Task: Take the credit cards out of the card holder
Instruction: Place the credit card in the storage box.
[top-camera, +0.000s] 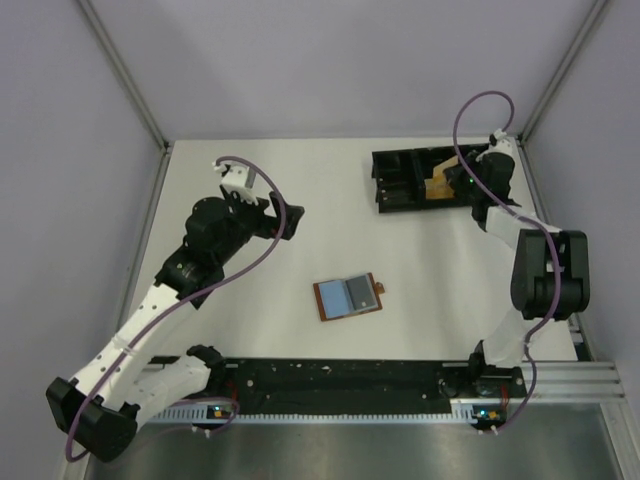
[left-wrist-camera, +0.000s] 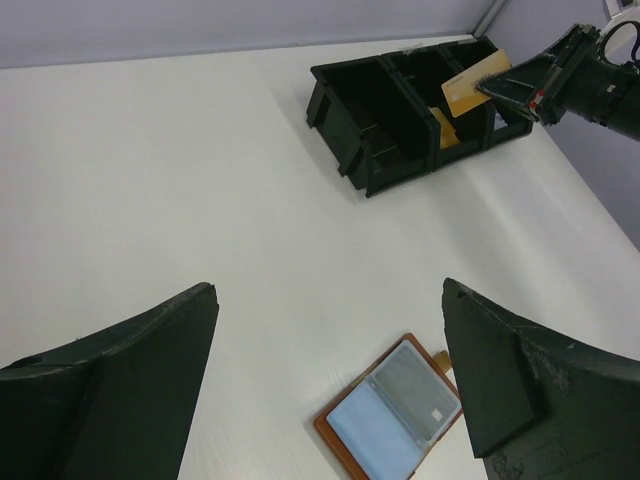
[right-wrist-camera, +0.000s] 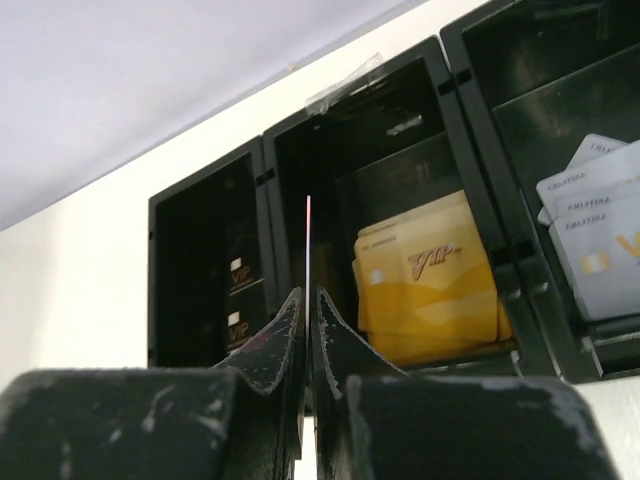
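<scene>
The brown card holder (top-camera: 349, 297) lies open and flat on the white table, tab to the right. Its clear sleeves show a pale blue card and a grey card (left-wrist-camera: 425, 385). My left gripper (left-wrist-camera: 328, 290) hovers open and empty, left of and beyond the holder (left-wrist-camera: 395, 420), not touching it. My right gripper (right-wrist-camera: 309, 293) is shut on a gold credit card (left-wrist-camera: 468, 85), seen edge-on (right-wrist-camera: 308, 240) in its own view. It holds the card over the black tray (top-camera: 395, 195) at the back right.
The tray (right-wrist-camera: 268, 190) has three compartments: black cards (right-wrist-camera: 236, 300) on the left, gold VIP cards (right-wrist-camera: 430, 275) in the middle, silver cards (right-wrist-camera: 595, 225) on the right. Frame posts and purple walls bound the table.
</scene>
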